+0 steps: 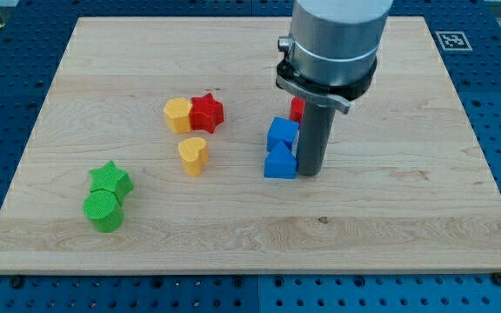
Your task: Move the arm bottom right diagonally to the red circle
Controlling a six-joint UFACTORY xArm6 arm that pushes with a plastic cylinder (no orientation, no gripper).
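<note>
The red circle (296, 109) is mostly hidden behind my rod; only a sliver shows at the rod's left, above the blue blocks. My tip (309, 175) rests on the board just right of the lower blue block (278, 163), touching or nearly touching it. A second blue block (282, 134) sits directly above that one, against the rod's left side. The tip is below the red circle.
A yellow hexagon (177, 115) and a red star (206, 111) sit together left of centre. A yellow heart (193, 156) lies below them. A green star (111, 180) and a green circle (103, 210) sit at lower left. The wooden board (407, 217) has blue pegboard around it.
</note>
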